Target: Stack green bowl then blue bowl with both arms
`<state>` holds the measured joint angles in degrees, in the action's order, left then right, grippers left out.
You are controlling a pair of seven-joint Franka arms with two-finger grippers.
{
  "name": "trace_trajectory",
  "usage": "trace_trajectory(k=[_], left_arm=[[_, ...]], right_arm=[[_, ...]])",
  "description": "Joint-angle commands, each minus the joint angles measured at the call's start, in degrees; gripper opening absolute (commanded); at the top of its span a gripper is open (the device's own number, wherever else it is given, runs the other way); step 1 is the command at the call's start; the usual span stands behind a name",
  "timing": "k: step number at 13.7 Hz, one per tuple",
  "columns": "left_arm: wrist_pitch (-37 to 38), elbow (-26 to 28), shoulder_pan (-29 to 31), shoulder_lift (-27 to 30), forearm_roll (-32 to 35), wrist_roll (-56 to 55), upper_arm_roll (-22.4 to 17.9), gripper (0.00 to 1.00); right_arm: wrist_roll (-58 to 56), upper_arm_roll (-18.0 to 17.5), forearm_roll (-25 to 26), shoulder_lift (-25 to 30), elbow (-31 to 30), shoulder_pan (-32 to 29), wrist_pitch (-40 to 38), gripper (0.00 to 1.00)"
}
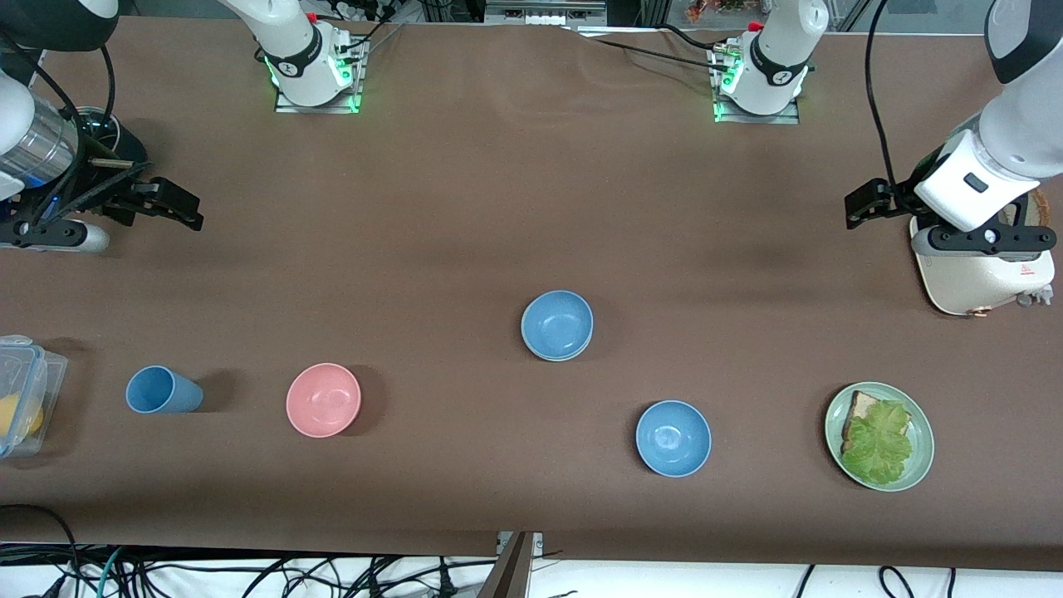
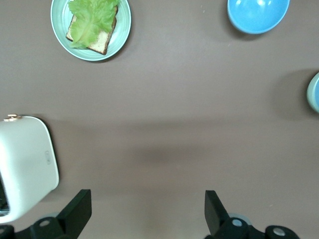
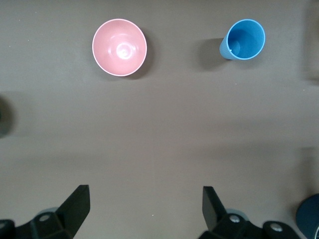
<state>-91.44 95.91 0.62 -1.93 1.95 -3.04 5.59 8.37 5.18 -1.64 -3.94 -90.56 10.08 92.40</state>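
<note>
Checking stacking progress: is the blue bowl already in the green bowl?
Yes. The blue bowl sits nested in the green bowl, whose pale rim peeks out beneath it; the stack stands mid-table.

The blue bowl [image 1: 557, 324] sits in the green bowl [image 1: 551, 355], between the pink bowl [image 1: 323, 399] and the plate [image 1: 920, 440].
</note>
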Motion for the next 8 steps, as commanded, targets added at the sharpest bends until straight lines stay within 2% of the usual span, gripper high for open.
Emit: trace_trajectory(k=[1,4,8], left_arm=[[-4.4,5.0,-0.2,3.2,1.0,1.6,-1.0,1.0],[-5.4,7.9,-0.1,4.6,0.5,1.3,-1.3,1.0],[-5.4,8.0,-0.1,4.8,0.5,1.5,-1.3,1.0]], right_arm=[[-1.0,-0.2,-0.2,0.3,0.8,0.1,-0.4,1.0],[-1.3,-0.4,0.0,0.3,1.1,0.4,0.2,1.0],[-4.3,-0.4,1.6,0.3,1.0,1.0,1.0,1.0]])
